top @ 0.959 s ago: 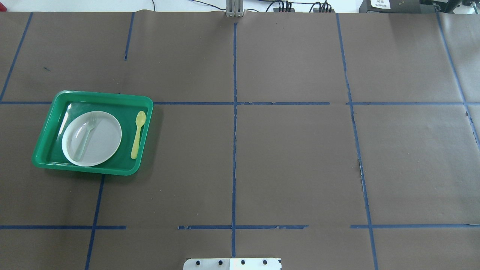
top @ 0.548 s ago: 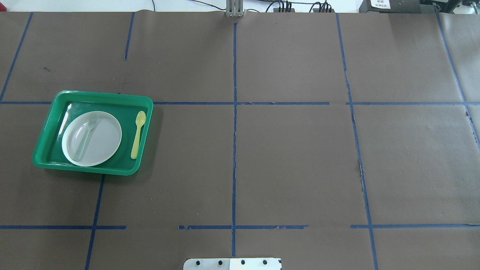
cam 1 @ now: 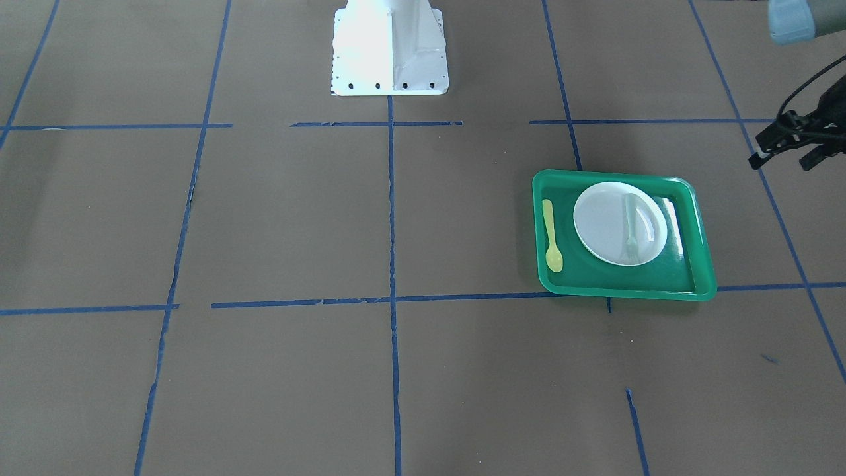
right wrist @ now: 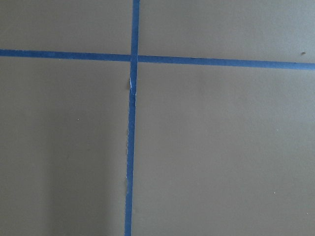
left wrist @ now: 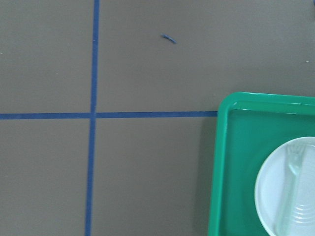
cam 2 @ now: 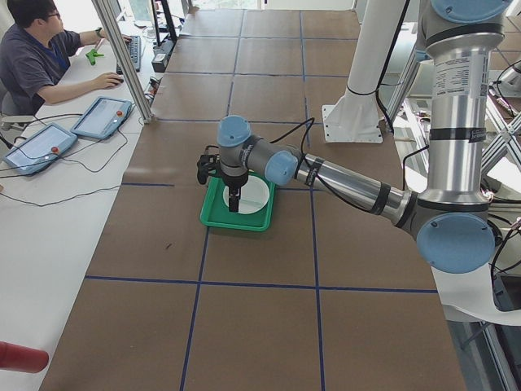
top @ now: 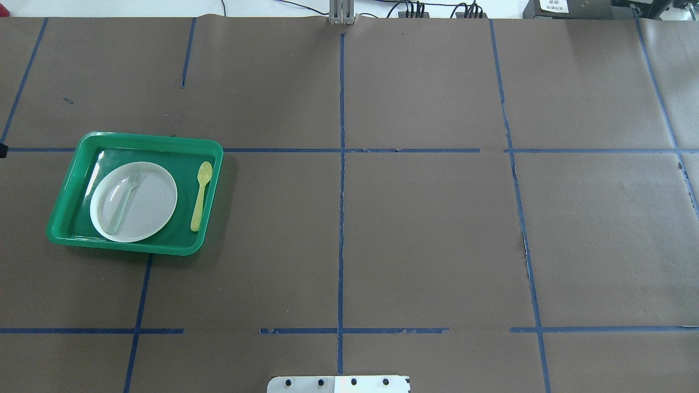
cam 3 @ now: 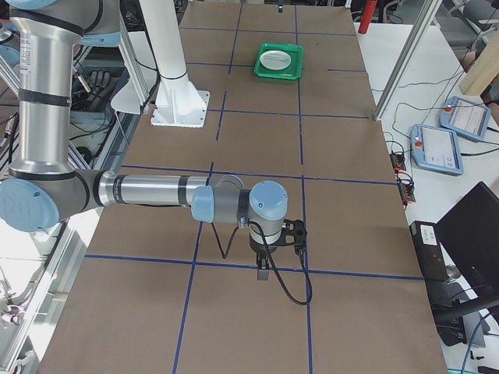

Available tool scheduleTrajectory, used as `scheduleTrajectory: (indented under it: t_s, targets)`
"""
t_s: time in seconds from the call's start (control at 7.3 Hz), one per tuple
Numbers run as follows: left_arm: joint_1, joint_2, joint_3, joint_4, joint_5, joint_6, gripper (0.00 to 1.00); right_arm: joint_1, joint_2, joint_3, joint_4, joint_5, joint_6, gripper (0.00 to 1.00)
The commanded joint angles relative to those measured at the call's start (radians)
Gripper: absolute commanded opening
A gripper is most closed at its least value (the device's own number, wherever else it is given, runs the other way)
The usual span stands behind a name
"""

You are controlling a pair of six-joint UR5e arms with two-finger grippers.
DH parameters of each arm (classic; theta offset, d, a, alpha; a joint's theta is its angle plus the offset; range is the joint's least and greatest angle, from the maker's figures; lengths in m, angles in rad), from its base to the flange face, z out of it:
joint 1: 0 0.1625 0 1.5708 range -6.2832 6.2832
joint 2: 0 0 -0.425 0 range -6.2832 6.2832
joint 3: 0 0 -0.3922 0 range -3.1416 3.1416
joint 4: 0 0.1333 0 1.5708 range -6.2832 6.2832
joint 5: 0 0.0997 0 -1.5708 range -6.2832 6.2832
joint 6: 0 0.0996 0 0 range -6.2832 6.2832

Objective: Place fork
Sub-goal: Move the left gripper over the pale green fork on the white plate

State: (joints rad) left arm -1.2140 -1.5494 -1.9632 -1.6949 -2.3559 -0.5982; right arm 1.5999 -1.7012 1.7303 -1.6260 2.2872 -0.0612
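The pale fork (top: 124, 199) lies on the left part of a white plate (top: 155, 207) inside a green tray (top: 136, 139) at the table's left, tines away from the robot. It also shows in the front-facing view (cam 1: 631, 228) and the left wrist view (left wrist: 295, 196). My left gripper (cam 1: 780, 164) hangs above the table beside the tray's outer side, apart from it, its fingers spread and empty. My right gripper (cam 3: 263, 273) shows only in the exterior right view, far from the tray over bare table; it is open.
A yellow spoon (top: 200, 196) lies in the tray right of the plate. The robot's white base (cam 1: 390, 46) stands at the table's near middle. Brown paper with blue tape lines covers the table. An operator sits at a side desk (cam 2: 49, 57).
A dark tip of the left gripper now shows at the left edge of the overhead view, level with the tray's far rim. The tray, plate, fork and spoon have not moved.
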Motion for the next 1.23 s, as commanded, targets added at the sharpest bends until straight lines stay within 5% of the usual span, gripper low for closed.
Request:
scheduleTrajectory:
  t_s: [0.0,0.41,0.68,1.1]
  targets:
    - [0.152,-0.064,0.021,-0.064,0.038,-0.123,1.0,0.0,0.0,0.0,0.0,0.0,0.0,1.0]
    - [0.211,-0.142,0.102,-0.069,0.169,-0.117,1.0,0.0,0.0,0.0,0.0,0.0,0.0,1.0]
    - [0.277,-0.248,0.266,-0.098,0.187,-0.117,1.0,0.0,0.0,0.0,0.0,0.0,0.001,1.0]
    - [0.361,-0.25,0.296,-0.147,0.277,-0.199,1.0,0.0,0.0,-0.001,0.0,0.0,0.0,1.0]
